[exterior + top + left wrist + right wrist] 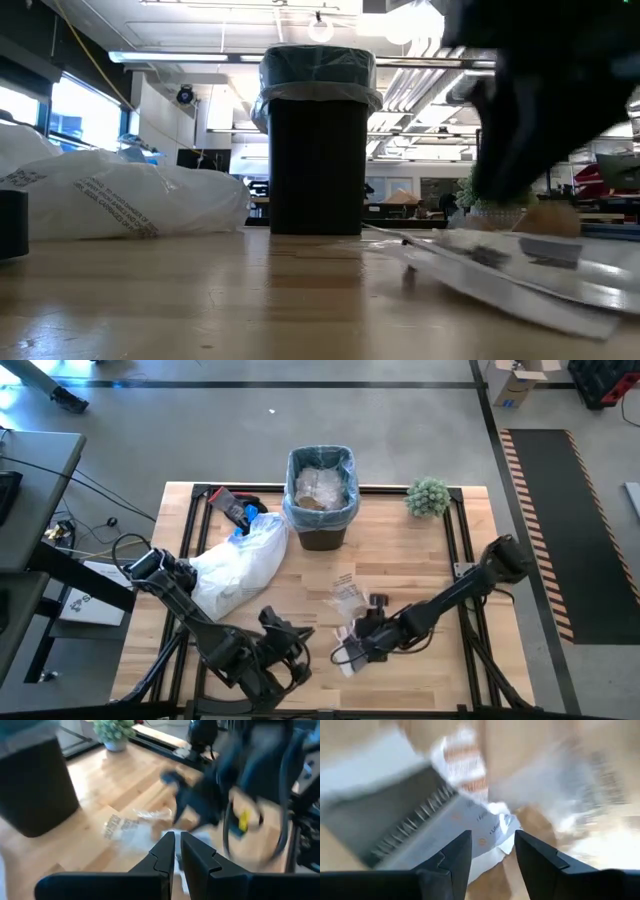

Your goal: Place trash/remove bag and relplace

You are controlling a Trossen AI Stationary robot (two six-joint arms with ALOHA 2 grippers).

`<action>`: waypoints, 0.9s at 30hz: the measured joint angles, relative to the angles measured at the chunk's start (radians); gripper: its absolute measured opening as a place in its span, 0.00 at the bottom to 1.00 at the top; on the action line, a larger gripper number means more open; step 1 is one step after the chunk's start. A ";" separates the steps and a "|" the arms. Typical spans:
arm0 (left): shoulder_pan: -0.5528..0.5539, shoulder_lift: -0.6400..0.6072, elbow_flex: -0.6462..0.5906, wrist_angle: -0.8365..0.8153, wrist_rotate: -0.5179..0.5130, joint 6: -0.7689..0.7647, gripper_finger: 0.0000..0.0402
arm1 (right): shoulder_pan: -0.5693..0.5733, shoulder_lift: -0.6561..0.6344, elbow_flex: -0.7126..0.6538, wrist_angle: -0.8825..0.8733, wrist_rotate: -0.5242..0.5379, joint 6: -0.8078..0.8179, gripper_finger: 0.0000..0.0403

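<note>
The right gripper [492, 852] is seen low over the trash [348, 598] on the bench [400, 560], its jaws parted narrowly above a clear wrapper and a printed packet [470, 817]; whether anything is gripped cannot be told. The left gripper [175, 851] is held near the bench's front edge with jaws closed and empty. Farther back, a black bin [321, 485] lined with the light-blue bag [340, 457] is found, a whiter plastic bag [240, 565] lying beside it, and a small green plant [428, 497] near the far right corner.

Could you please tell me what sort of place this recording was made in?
Probably a robotics lab or workshop: a framed wooden table stands on a concrete floor with hazard-striped matting, and the low view shows exposed ceiling pipes.
</note>
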 joint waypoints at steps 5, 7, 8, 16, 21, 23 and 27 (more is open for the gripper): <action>0.021 0.025 0.000 0.077 0.155 0.090 0.03 | 0.029 -0.181 -0.003 -0.054 0.009 0.155 0.33; 0.036 0.045 0.000 0.122 0.253 0.142 0.03 | 0.044 -0.249 -0.040 -0.046 0.026 0.238 0.33; 0.044 0.057 0.000 0.143 0.306 0.173 0.03 | 0.048 -0.278 -0.069 -0.045 0.020 0.276 0.34; 0.141 0.236 0.000 0.295 0.620 0.365 0.00 | 0.006 -0.373 -0.459 0.391 -0.196 0.550 0.59; 0.238 0.327 0.000 0.268 0.680 0.378 0.00 | -0.062 -0.283 -0.640 0.828 -0.270 0.642 0.74; 0.276 0.358 0.000 0.274 0.707 0.393 0.00 | -0.082 -0.232 -0.652 0.922 -0.292 0.655 0.75; 0.332 0.408 0.000 0.283 0.724 0.414 0.00 | -0.108 -0.133 -0.613 0.996 -0.361 0.600 0.72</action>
